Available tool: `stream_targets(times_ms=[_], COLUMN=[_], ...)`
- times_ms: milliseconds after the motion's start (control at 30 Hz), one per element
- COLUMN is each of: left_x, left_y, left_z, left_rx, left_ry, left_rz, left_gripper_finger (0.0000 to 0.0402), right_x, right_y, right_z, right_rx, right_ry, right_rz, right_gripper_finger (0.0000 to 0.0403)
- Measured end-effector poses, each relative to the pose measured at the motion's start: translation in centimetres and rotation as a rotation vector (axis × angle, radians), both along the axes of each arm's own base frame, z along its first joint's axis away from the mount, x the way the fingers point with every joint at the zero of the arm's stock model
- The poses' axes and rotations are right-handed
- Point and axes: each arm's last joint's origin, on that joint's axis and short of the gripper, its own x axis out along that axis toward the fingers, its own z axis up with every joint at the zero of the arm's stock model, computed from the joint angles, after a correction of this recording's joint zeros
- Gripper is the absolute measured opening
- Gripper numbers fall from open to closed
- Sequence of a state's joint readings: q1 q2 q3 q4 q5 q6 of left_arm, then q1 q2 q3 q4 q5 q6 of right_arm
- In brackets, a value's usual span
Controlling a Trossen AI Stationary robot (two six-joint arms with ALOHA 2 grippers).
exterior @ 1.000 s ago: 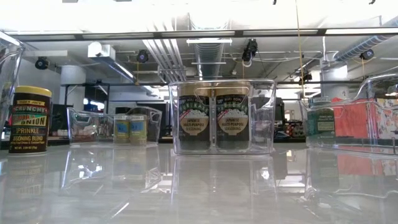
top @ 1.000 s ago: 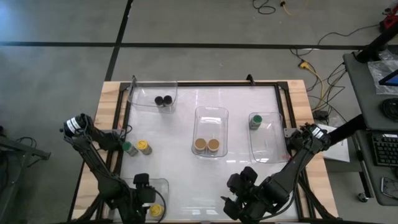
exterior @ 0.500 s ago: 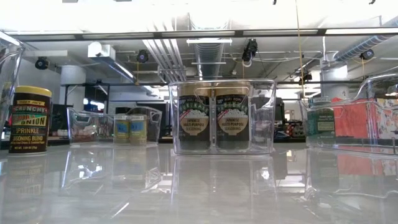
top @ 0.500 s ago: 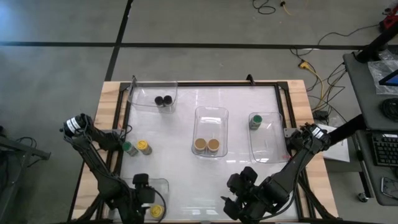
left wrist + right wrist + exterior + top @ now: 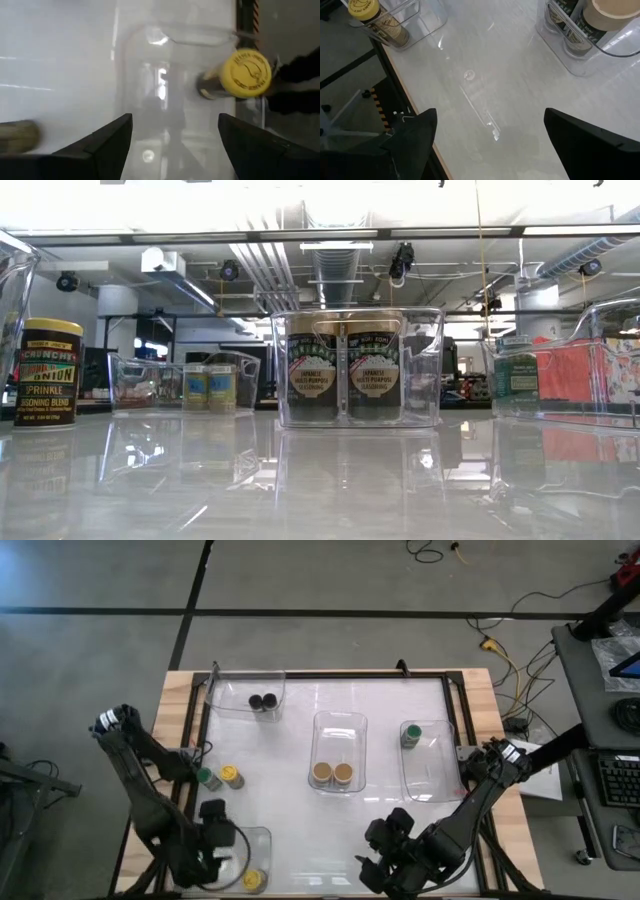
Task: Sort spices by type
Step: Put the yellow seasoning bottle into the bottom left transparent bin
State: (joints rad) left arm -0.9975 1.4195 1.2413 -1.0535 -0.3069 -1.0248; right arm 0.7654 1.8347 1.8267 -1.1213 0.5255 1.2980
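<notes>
Glossy white table (image 5: pixel 300 820), grey floor (image 5: pixel 300 580), ceiling pipes (image 5: pixel 330 260) beyond

The left arm runs along the left edge of the tabletop (image 5: pixel 300 830), its elbow raised out past that edge and its wrist bent down over the near-left corner. The left pincer (image 5: pixel 222 848) hangs there with its two dark fingers (image 5: pixel 102 145) spread apart and nothing between them. The right arm folds in from the right edge of the tabletop, forearm slanting toward the near edge, wrist low. The right pincer (image 5: pixel 385 858) waits at the near edge, right of the middle, its fingers (image 5: pixel 407 137) spread wide and empty.
</notes>
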Motion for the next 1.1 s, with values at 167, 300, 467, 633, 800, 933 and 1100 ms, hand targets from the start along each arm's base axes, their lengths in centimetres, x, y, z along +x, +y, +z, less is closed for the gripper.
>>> stream_targets(times_ms=[167,300,467,633,800,933,1100], left_x=[-1.7,-2.3,-2.2,-1.5,-0.9,-1.4,-2.4], left_y=[4.1,7.5,10.7,12.9,14.2,14.7,15.5], left_z=[3.2,4.2,4.1,2.8,1.3,0.4,-0.5], left_rx=[0.097,0.147,0.160,0.213,0.198,0.199,0.216], left_ry=[-0.005,0.026,0.026,0.070,0.105,0.072,0.014], left_rz=[0.052,0.153,0.258,0.262,0.215,0.141,0.154], left_gripper_finger=[0.0303,0.0313,0.0313,0.0314,0.0314,0.0314,0.0314], right_x=[0.0,0.0,0.0,0.0,0.1,0.1,0.1], right_y=[0.0,0.0,0.0,0.0,-0.1,-0.1,0.0], right_z=[0.0,0.0,0.0,0.0,0.1,0.1,0.1], right_rx=[0.000,0.005,0.014,0.025,0.018,0.020,0.031], right_ry=[0.000,-0.002,-0.006,-0.027,-0.053,-0.058,-0.064], right_rz=[0.000,-0.008,-0.020,-0.062,-0.091,-0.095,-0.103], right_gripper_finger=[0.0359,0.0359,0.0359,0.0359,0.0359,0.0359,0.0359])
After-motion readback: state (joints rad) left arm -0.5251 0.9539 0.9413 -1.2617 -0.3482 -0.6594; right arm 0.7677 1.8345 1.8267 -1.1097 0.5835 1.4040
